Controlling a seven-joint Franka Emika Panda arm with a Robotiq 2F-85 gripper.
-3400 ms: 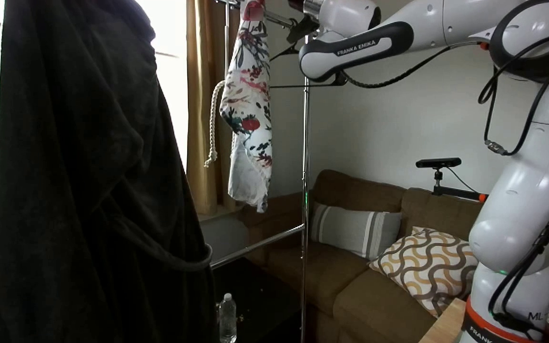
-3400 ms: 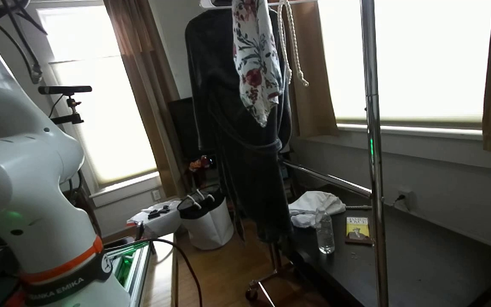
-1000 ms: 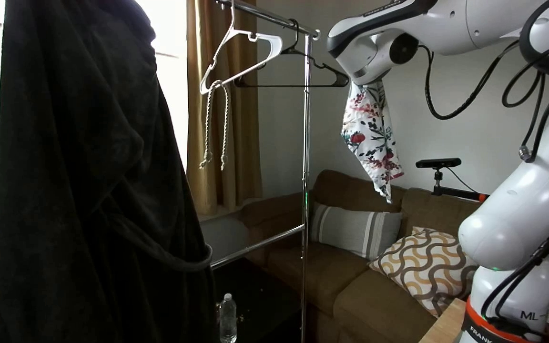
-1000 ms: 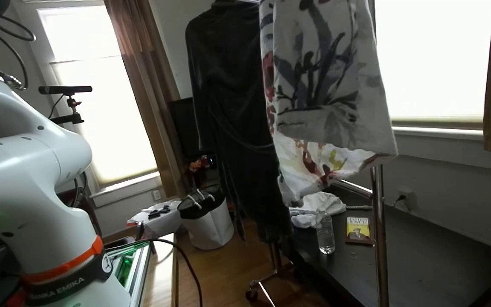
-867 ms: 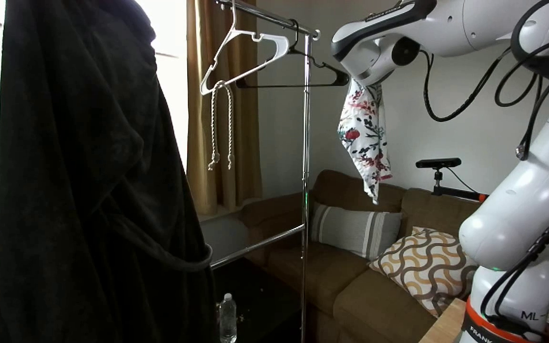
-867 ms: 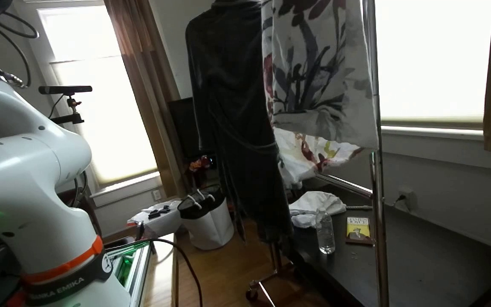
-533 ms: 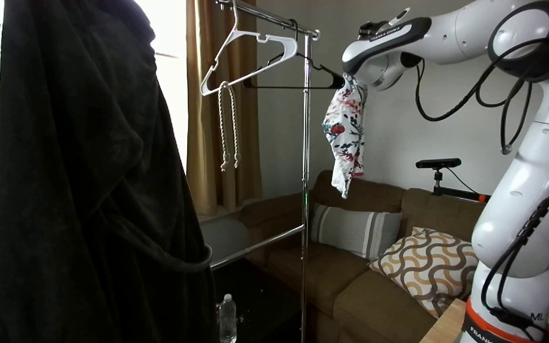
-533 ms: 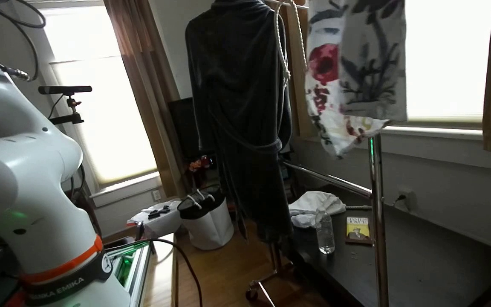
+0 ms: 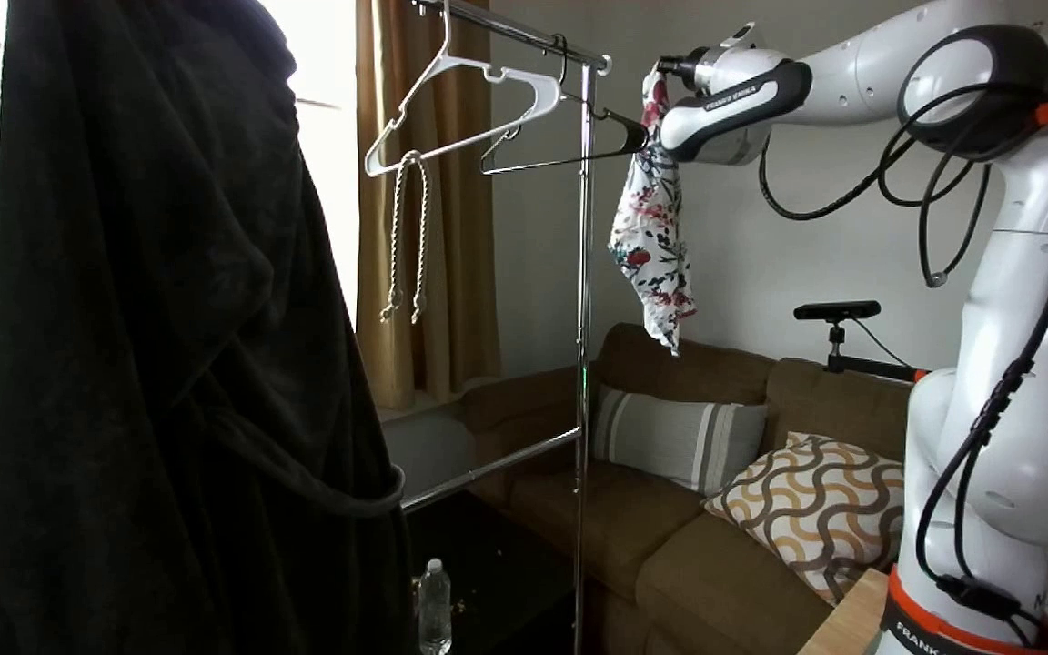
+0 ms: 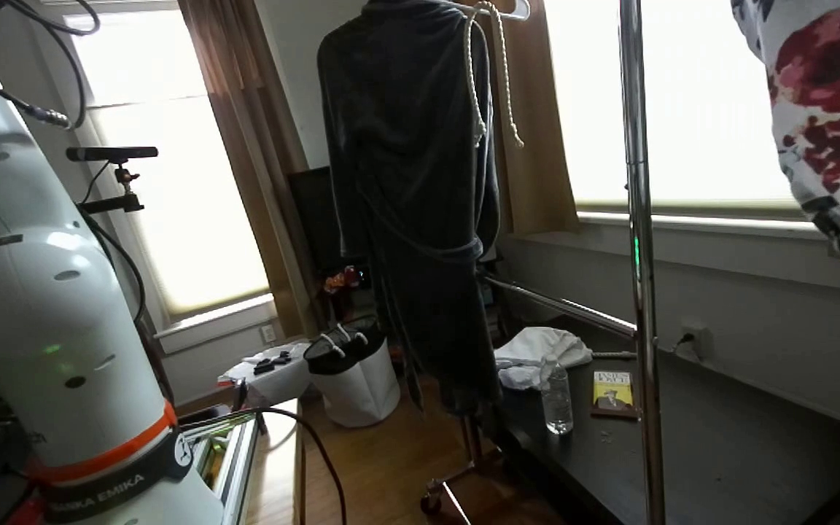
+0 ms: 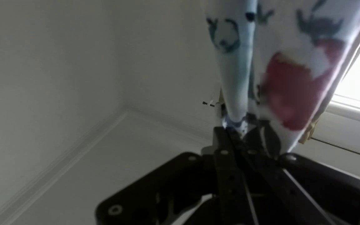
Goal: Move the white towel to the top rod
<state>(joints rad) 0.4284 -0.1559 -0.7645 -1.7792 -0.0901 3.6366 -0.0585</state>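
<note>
A soft towel (image 9: pixel 649 246), pinched high off the desk (image 9: pixel 851 619)

Your gripper (image 11: pixel 235 134) is clamped on the towel near its upper end; the wrist view shows bunched cloth caught at its tips. The towel hangs well above the level of the desk and out past the desk's visible corner, beyond the end of the top rod (image 9: pixel 524 35) and apart from it. The end of the black hanger (image 9: pixel 637 136) overlaps the towel in an exterior view, which does not settle whether they touch.

Expect the towel to handle as thin woven cloth: light, limp, unlikely to slip from a firm pinch, with nothing to break. Being so soft, it is likely to lag your moves and swing. A hold close to the top edge seems right, since it leaves you a long tail to drape over the rod; smooth metal may let it slide if one side outweighs the other.

It shows you a white ground with red blossoms and dark, partly bluish-green leaves, gathered into lengthwise folds that narrow to a loose tip.
</note>
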